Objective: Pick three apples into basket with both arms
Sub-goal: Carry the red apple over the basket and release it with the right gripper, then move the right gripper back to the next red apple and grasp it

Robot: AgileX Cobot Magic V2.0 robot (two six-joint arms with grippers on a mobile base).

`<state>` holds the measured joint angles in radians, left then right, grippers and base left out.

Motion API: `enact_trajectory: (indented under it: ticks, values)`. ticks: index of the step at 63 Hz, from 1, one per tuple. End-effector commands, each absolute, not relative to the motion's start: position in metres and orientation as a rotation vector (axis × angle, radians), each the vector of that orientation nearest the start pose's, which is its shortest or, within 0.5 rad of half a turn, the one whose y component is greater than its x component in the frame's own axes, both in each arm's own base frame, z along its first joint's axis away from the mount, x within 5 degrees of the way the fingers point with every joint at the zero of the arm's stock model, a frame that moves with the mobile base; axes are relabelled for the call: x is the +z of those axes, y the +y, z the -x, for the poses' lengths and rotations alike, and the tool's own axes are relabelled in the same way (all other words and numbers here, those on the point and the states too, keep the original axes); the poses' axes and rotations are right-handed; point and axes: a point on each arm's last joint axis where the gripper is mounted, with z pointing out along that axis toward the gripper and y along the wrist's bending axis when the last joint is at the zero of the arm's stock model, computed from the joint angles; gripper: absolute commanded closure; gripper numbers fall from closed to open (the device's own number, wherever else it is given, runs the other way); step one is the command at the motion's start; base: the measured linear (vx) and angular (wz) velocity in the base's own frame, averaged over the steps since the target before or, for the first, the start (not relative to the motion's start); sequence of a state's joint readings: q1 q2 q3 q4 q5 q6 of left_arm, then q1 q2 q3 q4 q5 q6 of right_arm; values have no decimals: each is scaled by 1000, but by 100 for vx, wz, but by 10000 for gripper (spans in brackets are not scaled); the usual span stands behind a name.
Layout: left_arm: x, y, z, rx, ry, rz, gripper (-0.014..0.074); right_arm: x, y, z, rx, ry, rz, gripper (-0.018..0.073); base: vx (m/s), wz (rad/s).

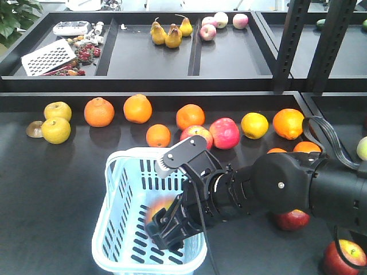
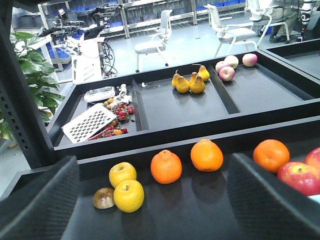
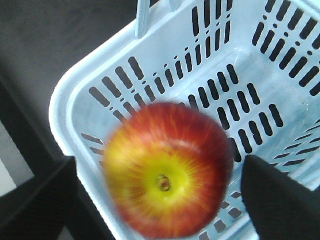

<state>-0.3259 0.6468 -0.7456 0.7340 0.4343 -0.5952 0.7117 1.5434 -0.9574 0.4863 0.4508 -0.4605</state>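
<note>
Robotics lab mocked up as a produce stand. Black display trays (image 2: 165, 107) on a bench hold pears (image 2: 190, 81) and oranges (image 2: 206, 155), with a plastic shopping basket (image 1: 116, 213) in front. Behind are a grey floor, white office chairs (image 2: 151, 46), a cabled equipment stand (image 2: 87, 60), a potted plant (image 2: 32, 75) and a perforated steel rack post (image 1: 331, 40).

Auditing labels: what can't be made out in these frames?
Front view: right gripper covers most of the apple over the basket.
Right wrist view: that apple is blurred and hides the basket floor beneath.
Front view: right arm hides part of a second apple; bottom edge cuts a third apple.
Front view: the left gripper is out of frame; only its wrist view shows it.
</note>
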Motion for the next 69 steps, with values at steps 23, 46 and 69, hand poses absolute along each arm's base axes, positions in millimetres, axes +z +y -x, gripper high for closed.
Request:
enact_trajectory:
  ticks: [23,46,69]
  values:
    - [391,-18,-127,49,1636,-158,24,271,213,-223,560,2285,908,-137,0,0]
    - [391,-18,-127,49,1636,-158,24,276,133,-239,66,2555,642,-115,0,0]
    - [391,-18,-127,49,1636,-158,24,242,19,-294,-31,2703,197,-99,0,0]
